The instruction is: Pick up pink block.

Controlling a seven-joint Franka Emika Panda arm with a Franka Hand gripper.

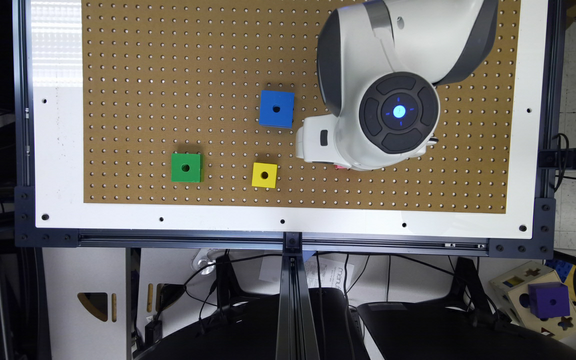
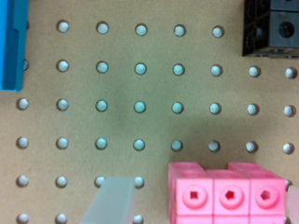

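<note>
Brown pegboard [image 1: 168, 75] set in a white frame [image 1: 58, 150] fills the tabletop, with dark rails along its edges and cables and dark chairs beyond the near rail. On the board sit a blue cube [image 1: 277, 108], a yellow cube [image 1: 264, 175] and a green cube [image 1: 186, 167], each with 1 centre hole; the green one lies toward the exterior view's left, well apart from the arm. The white Panda arm [image 1: 383, 85] hangs over the board toward the exterior view's right, just beside the blue cube. In the wrist view the pink block [image 2: 227, 193] rests on the pegboard, 3 studs showing. The gripper [image 2: 198, 205] is spread apart, 1 translucent finger [image 2: 110, 200] standing clear of the block on one side and the other finger [image 2: 293, 205] showing at its far side, with nothing clamped.
</note>
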